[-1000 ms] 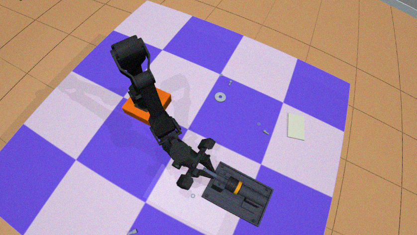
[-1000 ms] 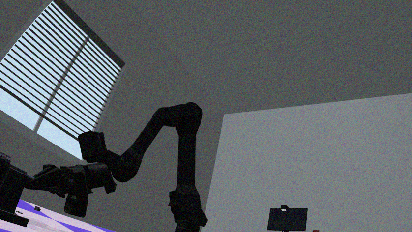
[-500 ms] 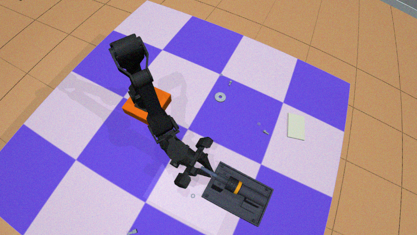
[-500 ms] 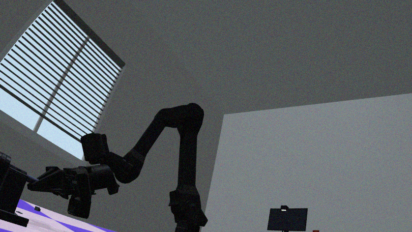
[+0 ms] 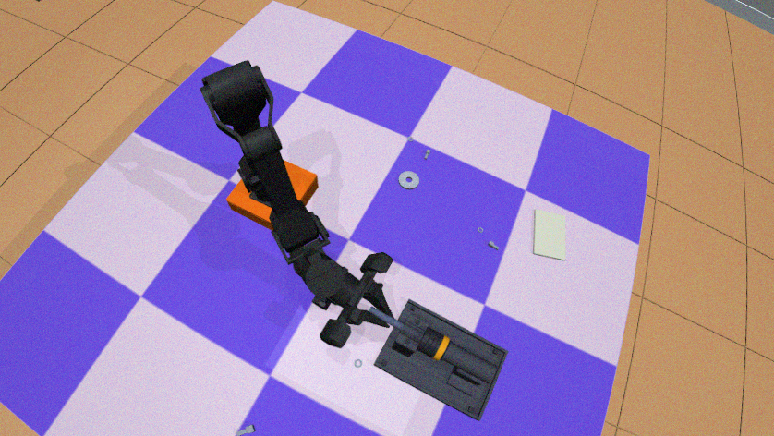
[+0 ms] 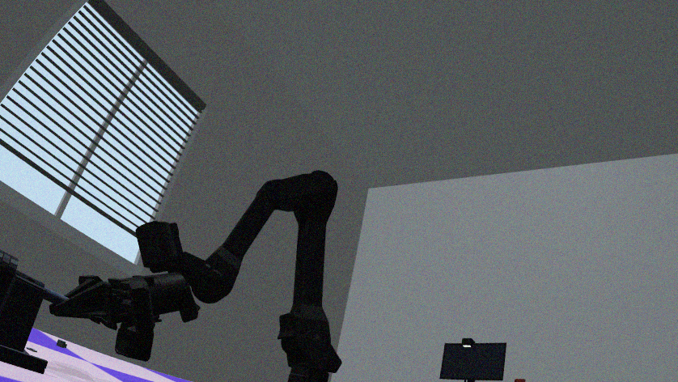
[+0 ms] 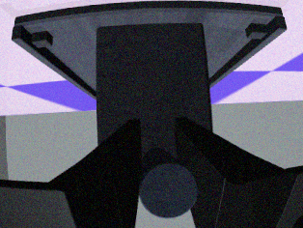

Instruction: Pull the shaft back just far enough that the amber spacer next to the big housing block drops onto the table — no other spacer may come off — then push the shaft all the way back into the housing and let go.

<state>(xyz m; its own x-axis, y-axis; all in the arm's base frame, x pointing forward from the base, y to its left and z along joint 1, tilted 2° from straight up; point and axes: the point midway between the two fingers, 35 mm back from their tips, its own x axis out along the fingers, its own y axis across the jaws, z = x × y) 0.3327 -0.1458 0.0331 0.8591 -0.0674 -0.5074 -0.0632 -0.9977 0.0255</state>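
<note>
My gripper [image 5: 390, 320] [image 7: 156, 128] is shut on the shaft [image 5: 401, 323] [image 6: 52, 295] [image 7: 168, 190], whose round free end sticks back between the fingers in the wrist view. The shaft runs into the dark fixture, toward the big housing block [image 5: 472, 359]. The amber spacer [image 5: 441, 347] is still up in line with the shaft, against the housing's near side, with dark spacers [image 5: 431, 339] beside it toward the gripper. The spacers are hidden in the wrist view behind the dark upright support [image 7: 151, 72]. Whether the amber spacer touches the housing is too small to tell.
The fixture's base plate [image 5: 391, 360] [image 7: 72, 43] lies beyond the fingers. An orange block [image 5: 299, 174] is under the arm. A large washer [image 5: 402, 181], bolts [image 5: 427, 154] [image 5: 493, 245], a small ring and a pale flat plate [image 5: 550, 234] lie about the checkered table.
</note>
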